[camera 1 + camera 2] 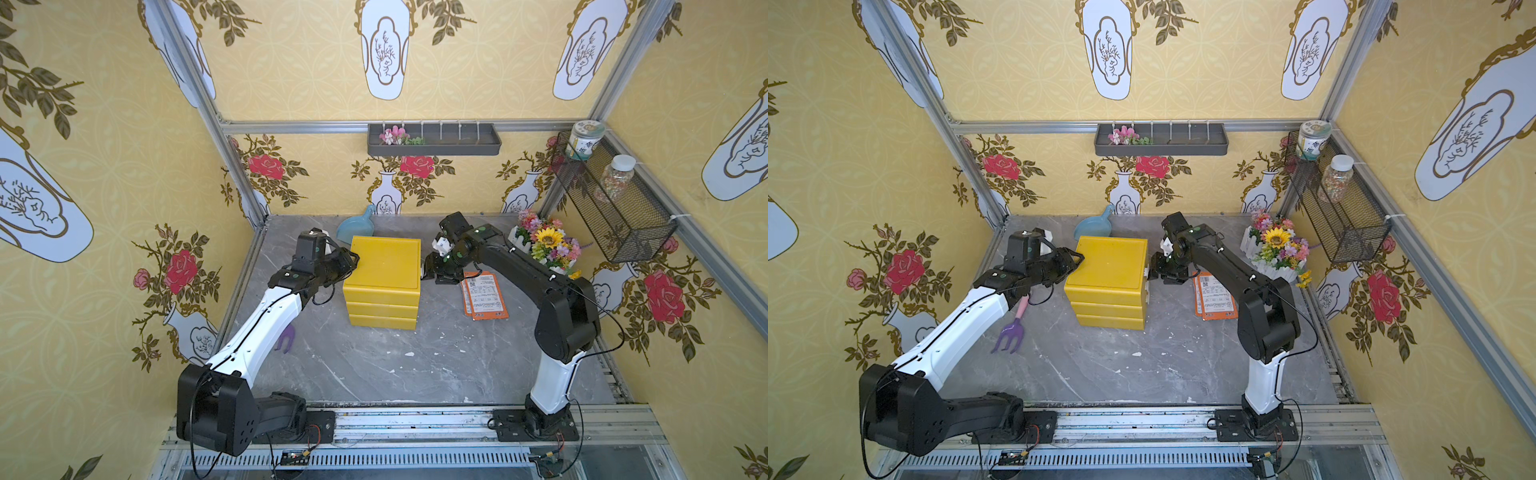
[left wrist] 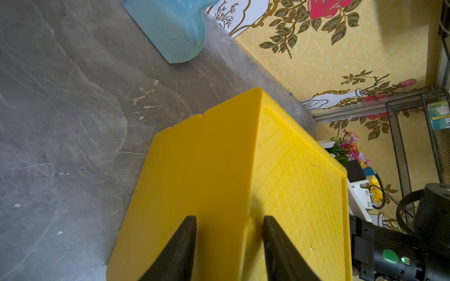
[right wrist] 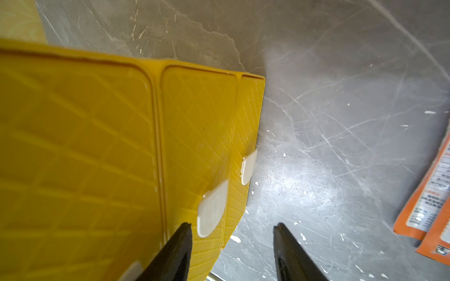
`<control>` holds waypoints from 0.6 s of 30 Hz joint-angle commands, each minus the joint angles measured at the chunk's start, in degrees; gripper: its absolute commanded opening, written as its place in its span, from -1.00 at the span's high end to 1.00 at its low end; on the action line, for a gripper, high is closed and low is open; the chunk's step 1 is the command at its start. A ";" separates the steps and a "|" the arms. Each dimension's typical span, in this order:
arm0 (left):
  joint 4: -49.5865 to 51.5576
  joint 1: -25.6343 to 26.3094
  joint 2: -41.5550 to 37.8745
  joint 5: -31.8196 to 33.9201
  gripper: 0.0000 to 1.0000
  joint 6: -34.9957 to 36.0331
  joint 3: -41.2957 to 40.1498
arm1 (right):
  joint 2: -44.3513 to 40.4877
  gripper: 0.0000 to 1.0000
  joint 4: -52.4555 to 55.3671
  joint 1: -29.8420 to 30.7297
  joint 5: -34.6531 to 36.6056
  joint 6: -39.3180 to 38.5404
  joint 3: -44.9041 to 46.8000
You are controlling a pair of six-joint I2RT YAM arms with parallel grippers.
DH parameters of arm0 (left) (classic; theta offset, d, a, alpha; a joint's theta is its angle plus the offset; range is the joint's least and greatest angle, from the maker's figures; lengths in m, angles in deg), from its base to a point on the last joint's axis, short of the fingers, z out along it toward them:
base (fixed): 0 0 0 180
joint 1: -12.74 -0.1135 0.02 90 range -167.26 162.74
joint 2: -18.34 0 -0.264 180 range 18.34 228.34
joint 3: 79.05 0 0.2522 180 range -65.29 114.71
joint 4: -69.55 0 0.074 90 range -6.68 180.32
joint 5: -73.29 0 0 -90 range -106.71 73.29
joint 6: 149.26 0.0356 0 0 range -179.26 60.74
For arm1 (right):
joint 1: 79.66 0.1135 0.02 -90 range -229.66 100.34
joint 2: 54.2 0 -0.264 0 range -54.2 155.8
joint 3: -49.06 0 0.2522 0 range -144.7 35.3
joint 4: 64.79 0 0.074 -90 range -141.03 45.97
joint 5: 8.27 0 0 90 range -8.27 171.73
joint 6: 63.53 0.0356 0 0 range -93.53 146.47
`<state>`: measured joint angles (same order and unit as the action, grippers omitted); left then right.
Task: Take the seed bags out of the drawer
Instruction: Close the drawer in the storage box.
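Grey marbled tabletop [image 1: 374, 365] fills the lower middle of both top views, walled in by yellow floral paper. Centre frame stands the yellow three-drawer chest [image 1: 382, 266], every drawer shut (contents hidden). The left gripper [image 2: 229, 219] sits astride its upper left edge, jaws apart. The right gripper [image 3: 233, 225] hangs beside a white pull tab [image 3: 211, 211], jaws apart and holding nothing. The seed bags [image 1: 484, 296] lie overlapped on the table right of the chest, text side up. Farther back, a wall tray [image 1: 457, 147] holds pink flowers [image 1: 395, 135]. At upper right, a wire basket [image 1: 623, 216] holds two jars [image 1: 586, 139].
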<state>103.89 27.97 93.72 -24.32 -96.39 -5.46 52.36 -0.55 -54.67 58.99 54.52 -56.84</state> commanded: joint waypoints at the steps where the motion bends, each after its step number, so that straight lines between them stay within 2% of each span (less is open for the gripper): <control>1: 13.44 -0.03 1.13 1.90 0.03 1.10 -1.13 | -1.42 -0.12 -2.34 -0.07 -1.13 0.26 1.66; 18: 14.07 -0.02 0.28 1.90 0.03 1.04 -1.74 | -2.60 -0.04 -6.82 0.27 -4.06 3.23 4.68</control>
<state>103.50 27.97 93.30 -24.41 -96.58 -5.96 49.85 -6.04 -54.63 55.62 57.34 -52.03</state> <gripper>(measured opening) 0.486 0.523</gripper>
